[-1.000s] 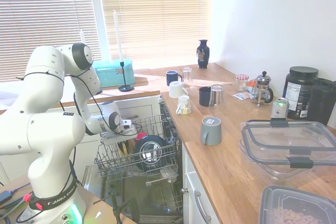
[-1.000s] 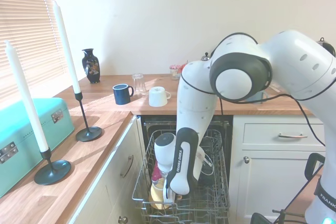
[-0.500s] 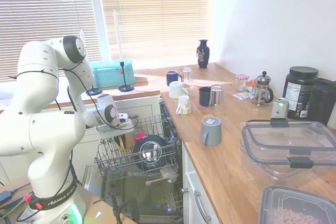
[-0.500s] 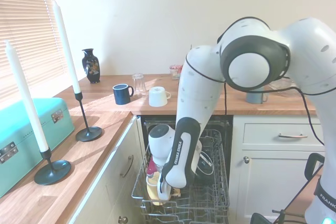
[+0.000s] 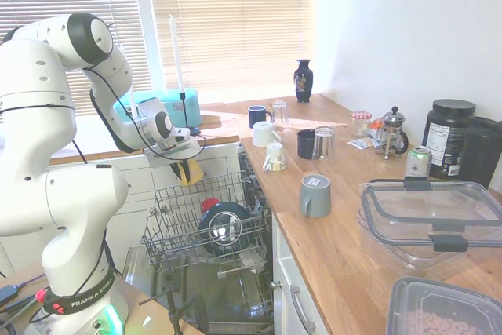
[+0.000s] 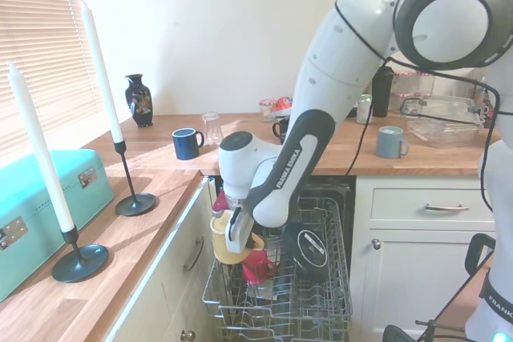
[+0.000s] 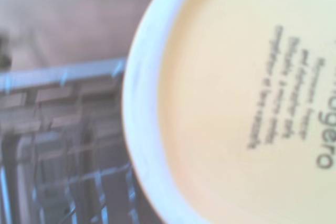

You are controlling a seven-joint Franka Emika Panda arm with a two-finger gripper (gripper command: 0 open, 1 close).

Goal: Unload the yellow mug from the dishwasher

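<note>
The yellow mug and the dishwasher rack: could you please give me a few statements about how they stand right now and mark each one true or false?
1. The yellow mug is held by the gripper above the rack. True.
2. The mug is still seated among the rack's wires. False: it hangs clear above them.
3. A red item remains in the rack. True.
4. The grey mug stands in the dishwasher. False: it sits upside down on the wooden counter.
5. The wrist view shows printed text on the mug's base. True.
</note>
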